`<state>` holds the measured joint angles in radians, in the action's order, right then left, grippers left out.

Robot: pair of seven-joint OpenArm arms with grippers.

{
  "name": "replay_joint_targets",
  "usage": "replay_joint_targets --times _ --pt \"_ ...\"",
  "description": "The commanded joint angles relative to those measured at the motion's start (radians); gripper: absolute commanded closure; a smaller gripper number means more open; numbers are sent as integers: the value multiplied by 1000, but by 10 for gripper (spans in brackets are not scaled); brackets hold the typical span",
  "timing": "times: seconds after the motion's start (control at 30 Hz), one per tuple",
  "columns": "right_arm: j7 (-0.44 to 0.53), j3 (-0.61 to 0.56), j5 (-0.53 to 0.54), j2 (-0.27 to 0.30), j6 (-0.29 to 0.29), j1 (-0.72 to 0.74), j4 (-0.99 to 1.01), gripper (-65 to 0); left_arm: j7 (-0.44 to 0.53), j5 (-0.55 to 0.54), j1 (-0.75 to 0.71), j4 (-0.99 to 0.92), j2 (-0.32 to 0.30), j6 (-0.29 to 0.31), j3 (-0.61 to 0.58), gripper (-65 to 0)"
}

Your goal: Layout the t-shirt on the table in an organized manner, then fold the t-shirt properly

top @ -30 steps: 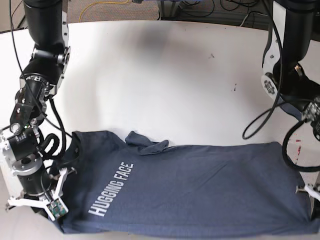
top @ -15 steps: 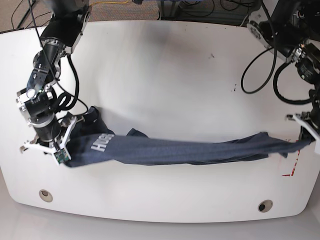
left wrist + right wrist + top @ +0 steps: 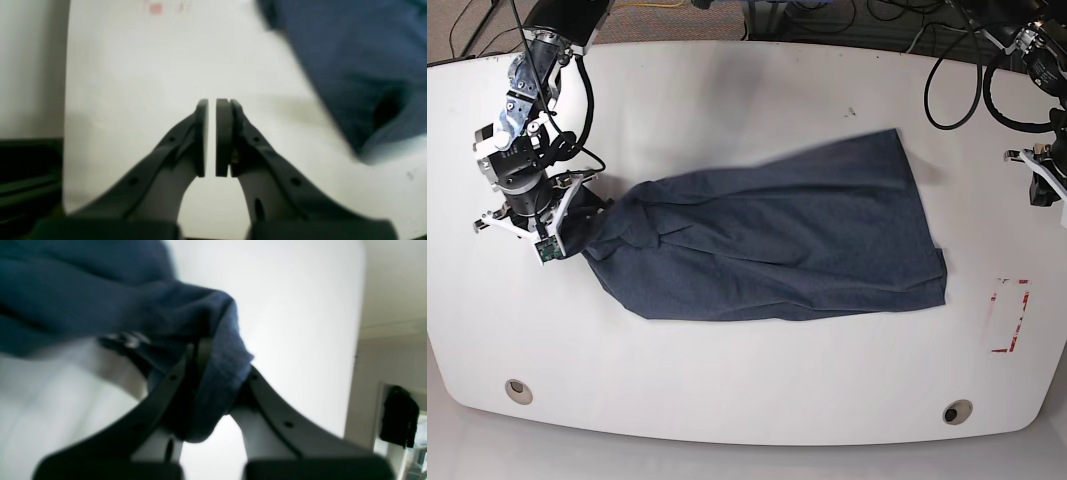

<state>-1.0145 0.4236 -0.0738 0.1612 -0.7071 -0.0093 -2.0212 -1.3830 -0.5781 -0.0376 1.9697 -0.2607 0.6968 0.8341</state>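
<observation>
right pincer (image 3: 213,373) grasping t-shirt (image 3: 777,235) | left pincer (image 3: 211,133) clenched, empty, above table (image 3: 727,90)

The t-shirt (image 3: 777,240) is soft navy cloth, matt, with a fine heathered weave that shows close up in the right wrist view, where it bunches into thick folds. The tabletop (image 3: 757,380) is smooth, glossy white, holding faint reflections; at its 4 o'clock corner sits a red-outlined mark (image 3: 1008,315). The left end effector (image 3: 211,136) has dark matt plastic fingers (image 3: 224,136) with flat, smooth pads.
</observation>
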Motion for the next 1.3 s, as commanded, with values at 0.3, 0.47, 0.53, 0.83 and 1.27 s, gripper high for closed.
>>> replay_joint_targets --times 0.3,0.47,0.53,0.83,1.27 --pt "23 -7 -2 18 9 133 -20 0 32 10 224 13 -28 1 -134 -18" --pt "23 -39 -5 22 9 142 -20 0 32 40 215 10 -10 1 -238 -25" --pt "23 -48 -7 19 9 139 -20 0 32 53 187 1 11 1 -276 -39" --pt "23 -45 1 18 9 110 -20 0 32 60 64 -8 91 1 -345 -265" --pt "26 -50 2 16 9 84 -19 0 34 149 17 -51 142 1 -553 -378"
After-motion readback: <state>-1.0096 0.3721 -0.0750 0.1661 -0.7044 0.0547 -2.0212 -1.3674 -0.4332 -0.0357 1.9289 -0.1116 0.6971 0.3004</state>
